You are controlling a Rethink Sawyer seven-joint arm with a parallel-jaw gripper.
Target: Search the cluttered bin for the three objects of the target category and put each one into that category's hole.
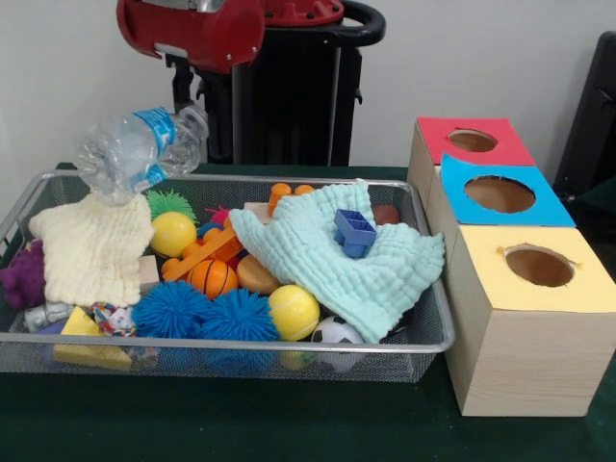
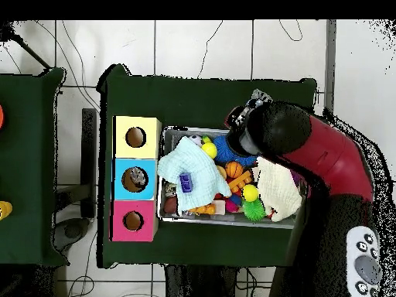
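Status: water bottle (image 1: 140,149) is up in the air at upper left of the front view, above the left end of the wire mesh bin (image 1: 289,344), tilted, cap end toward the arm (image 1: 192,29). It looks carried, but the gripper itself is hidden behind bottle and arm; cannot tell how the fingers stand. Overhead view: arm covers that end of the bin, bottle not visible.

Step in hand, by judgement: transfer bottle to a hole.

Boxes at right of front view: red-topped (image 1: 472,142), blue-topped (image 1: 500,192), yellow-topped (image 1: 537,268). Which one is the target cannot be told.

Recs:
- Thin plastic bottle will prob. flex; avoid jerks.
- Travel high, clear of bin rim and the pale green cloth (image 1: 337,260).
- Align bottle w/ hole axis before release; sideways it may bridge the opening.
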